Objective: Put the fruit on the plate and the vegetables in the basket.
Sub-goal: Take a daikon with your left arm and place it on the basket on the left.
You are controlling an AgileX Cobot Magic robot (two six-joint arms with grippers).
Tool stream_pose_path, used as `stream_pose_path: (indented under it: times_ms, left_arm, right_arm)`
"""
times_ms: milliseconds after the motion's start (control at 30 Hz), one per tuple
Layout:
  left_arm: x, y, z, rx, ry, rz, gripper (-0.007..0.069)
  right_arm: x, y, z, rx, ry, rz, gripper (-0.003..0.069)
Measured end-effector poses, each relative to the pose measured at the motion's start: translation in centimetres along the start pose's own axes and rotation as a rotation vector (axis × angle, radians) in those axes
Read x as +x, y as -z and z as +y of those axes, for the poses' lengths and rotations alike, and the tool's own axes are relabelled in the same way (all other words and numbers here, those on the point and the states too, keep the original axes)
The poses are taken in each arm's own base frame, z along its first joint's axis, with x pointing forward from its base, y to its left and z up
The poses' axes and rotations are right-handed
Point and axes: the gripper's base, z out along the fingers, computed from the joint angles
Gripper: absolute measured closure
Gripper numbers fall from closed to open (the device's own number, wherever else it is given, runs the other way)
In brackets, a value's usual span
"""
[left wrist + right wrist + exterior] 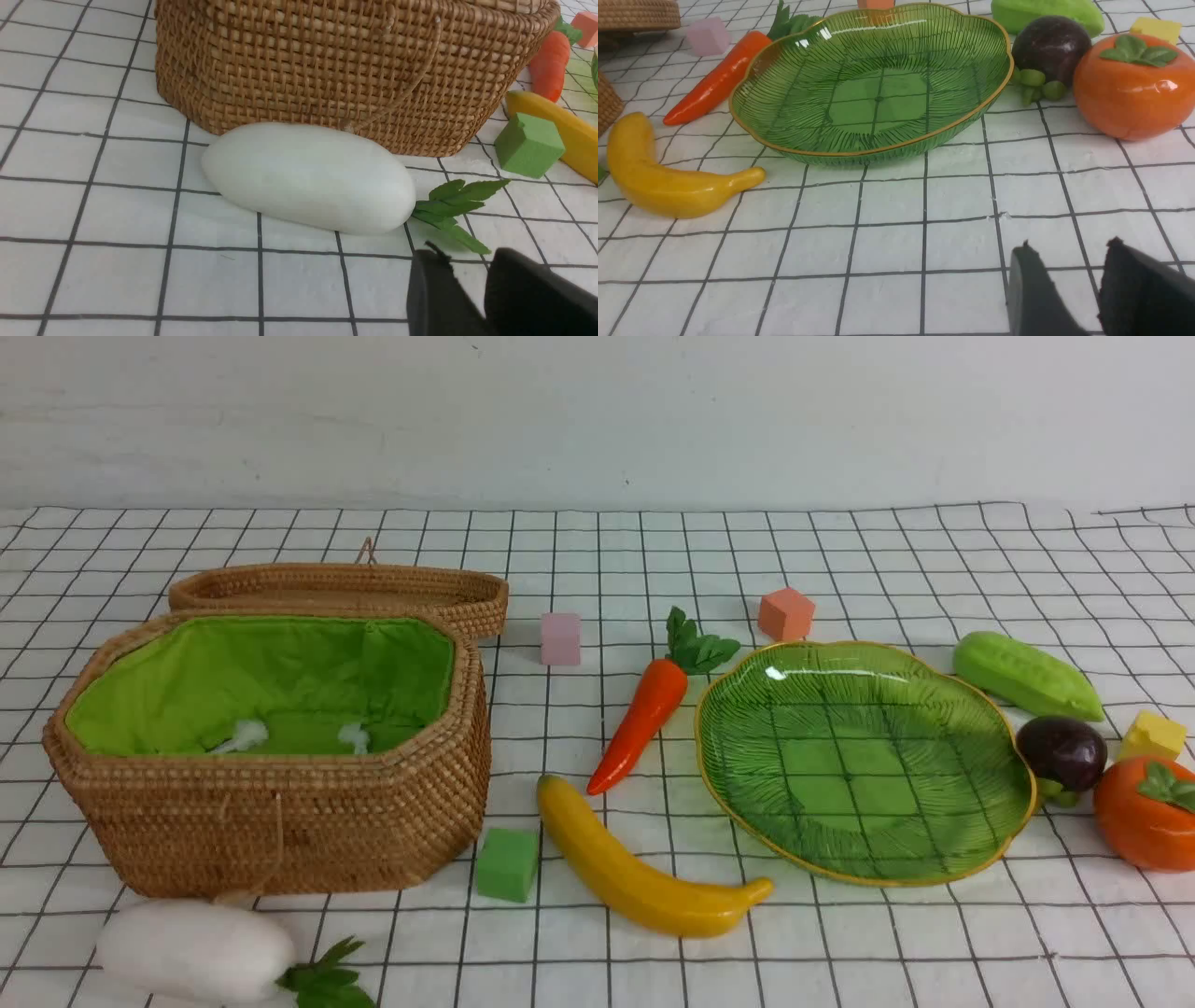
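The wicker basket [280,803] with green lining stands open at the left, with the white radish [191,947] lying in front of it. The carrot [644,714] and banana [635,877] lie between the basket and the green glass plate [934,873], which holds nothing. The light-green pod [1027,674], purple fruit [1061,751] and persimmon [1144,812] lie right of the plate. My left gripper [467,261] is open and empty, near the radish [308,177] leaves. My right gripper [1069,254] is open and empty, in front of the plate [878,149] and persimmon [1129,93]. Neither gripper shows in the front view.
Foam cubes lie about: green [507,863] by the banana, pink [560,638] and orange [785,614] at the back, yellow [1154,735] at the far right. The basket lid [345,588] lies flat behind the basket. A white checked cloth covers the table.
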Motion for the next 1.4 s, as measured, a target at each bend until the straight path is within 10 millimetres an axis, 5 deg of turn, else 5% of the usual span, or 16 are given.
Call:
stream_pose_path:
  times_ms: [767,1133,1267,1400]
  left_arm:
    - [-0.2,0.0,0.0,0.003,0.0,-0.023,0.0433]
    - [-3.3,0.6,-0.5,0.192,0.732,-0.334,0.0426]
    - [-4.9,1.5,-1.3,0.229,0.708,-0.329,0.0456]
    - [-9.2,2.8,-3.5,0.221,0.395,-0.172,0.0626]
  right_arm:
    - [0.0,0.0,0.0,0.0,0.0,0.0,0.0415]
    - [0.0,0.0,0.0,0.0,0.0,0.0,0.0415]
    - [0.0,0.0,0.0,0.0,0.0,0.0,0.0415]
    - [0.0,0.0,0.0,0.0,0.0,0.0,0.0415]
